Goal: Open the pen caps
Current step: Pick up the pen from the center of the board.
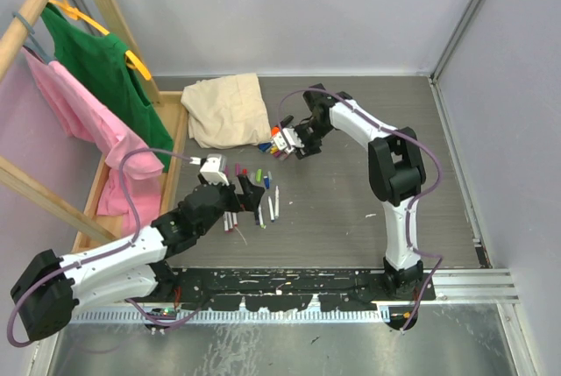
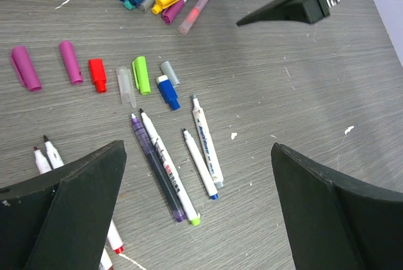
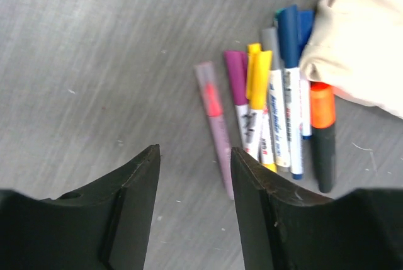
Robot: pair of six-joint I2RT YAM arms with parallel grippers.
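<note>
Caps off their pens lie in a rough row on the grey tabletop [image 2: 302, 94] in the left wrist view. These loose caps [image 2: 141, 75] run two purple, one red, one clear, one green, one grey and one blue, all lying flat, the grey and blue just beside each other. Just below the row lie the uncapped pens [image 2: 206, 147], white-barrelled but for one dark purple one, their tips pointing toward the caps. The left tool [image 2: 198, 150] hangs over these pens with its fingers spread wide and nothing between them. Farther up the tabletop, against the edge of the beige cloth [image 3: 359, 37], a bunch of capped pens [image 3: 280, 119] lies side by side. Their caps are on, among them a purple cap [image 3: 234, 75], a yellow cap [image 3: 259, 72] and a blue cap [image 3: 288, 28]. A pale pink pen [image 3: 214, 125] lies just left of the bunch in the right wrist view, and a thicker black marker [image 3: 324, 157] with an orange cap lies just right of it. The right tool [image 3: 195, 151] hovers near this bunch, its fingers parted with the pink pen showing in the gap. From above, both tools are over the middle of the tabletop, the right one farther from the bases.
</note>
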